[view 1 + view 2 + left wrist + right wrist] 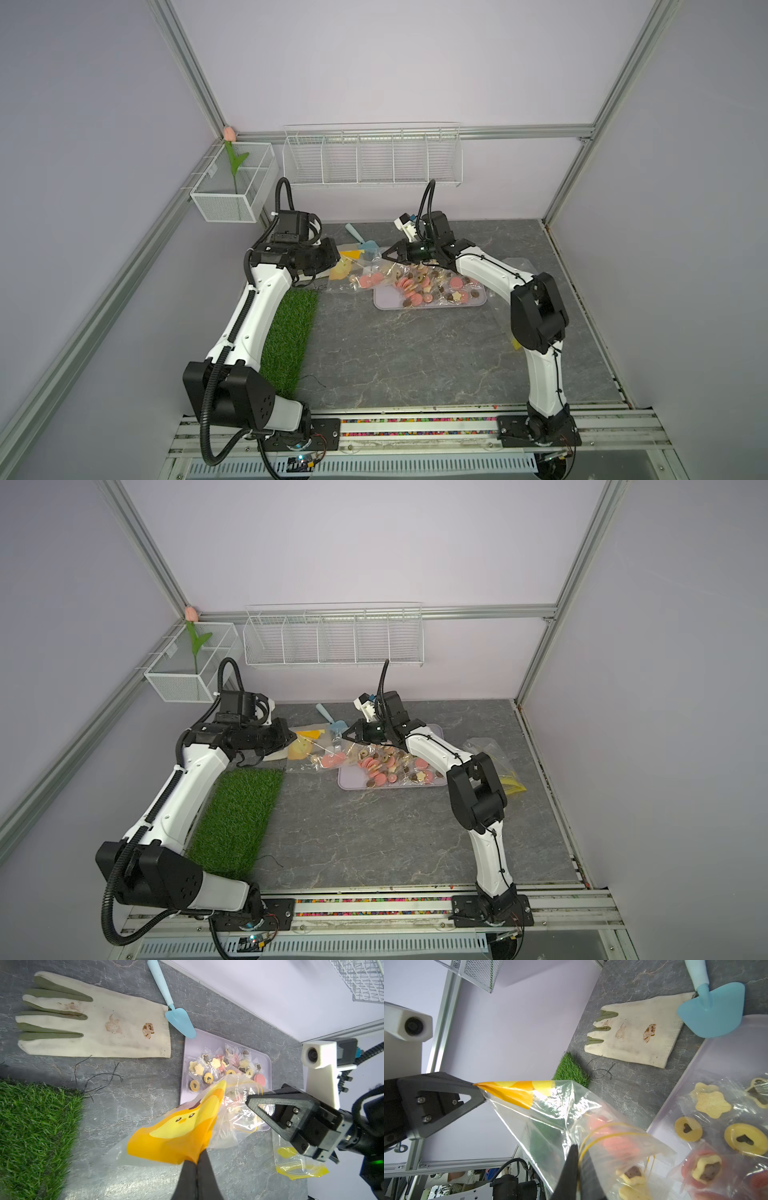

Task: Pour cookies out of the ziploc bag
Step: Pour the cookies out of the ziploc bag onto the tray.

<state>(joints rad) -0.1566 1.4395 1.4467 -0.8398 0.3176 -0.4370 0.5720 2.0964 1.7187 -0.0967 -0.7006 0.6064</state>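
Left pincer (pixel 197 1160): clamped on bag (pixel 178 1134) corner.
Right pincer (pixel 578 1153): clamped on its clear film.
Bag: limp, slick; hold corners.
Cookies (pixel 419 286): light, loose.

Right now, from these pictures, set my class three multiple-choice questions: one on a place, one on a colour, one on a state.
1. Where do the poured-out cookies lie?
A on the grass mat
B on the lilac tray
C in the wire basket

2. What colour is the trowel?
A red
B black
C light blue

3. How is the ziploc bag held?
A by the left hand and the right hand, both shut on it
B by nothing, flat on the table
C draped over the glove

Answers:
1. B, wrapped cookies lie on the tray in both top views.
2. C, its blade and handle are pale blue in the left wrist view.
3. A, each wrist view shows closed fingers pinching the plastic.
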